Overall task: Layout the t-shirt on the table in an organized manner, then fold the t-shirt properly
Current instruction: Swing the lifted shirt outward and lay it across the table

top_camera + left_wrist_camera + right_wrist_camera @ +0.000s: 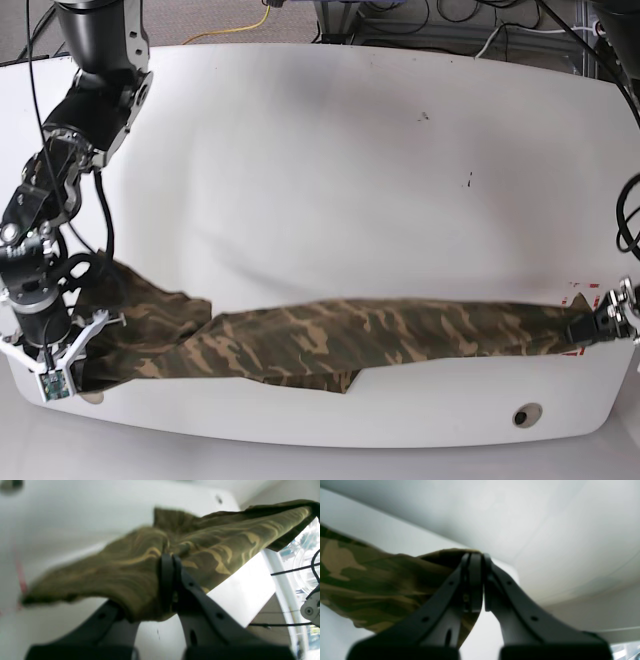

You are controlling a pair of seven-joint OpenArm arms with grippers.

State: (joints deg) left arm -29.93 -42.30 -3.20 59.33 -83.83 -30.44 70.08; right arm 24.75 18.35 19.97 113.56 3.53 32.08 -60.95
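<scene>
the t-shirt (370, 335) is held stretched in the air in a long band above the near part of the white tabletop (330, 170), running from the left side of the base view to the right side. its camouflage print shows olive, brown and tan streaks. the band is widest at the left end, where the cloth bunches and folds, and narrows toward the right end.

the left gripper (171, 560) is pressed together on a fold of the t-shirt (130, 567). in the left wrist view the two black fingers (166, 580) meet at their tips with cloth caught between them, and the cloth spreads out to both sides above the tabletop (75, 517). in the base view this gripper (585, 328) sits at the right edge, at the narrow end of the band, next to a small red mark (577, 285) on the tabletop.

the right gripper (476, 557) is also pressed together, pinching an edge of the t-shirt (370, 580). the cloth hangs to the left of its fingers (475, 585) in the right wrist view. in the base view this gripper is in view at the bunched left end of the band.

a small round hole (521, 414) shows in the tabletop near the front edge, just in front of the band's right portion. cables (480, 30) lie on the floor beyond the far edge.
</scene>
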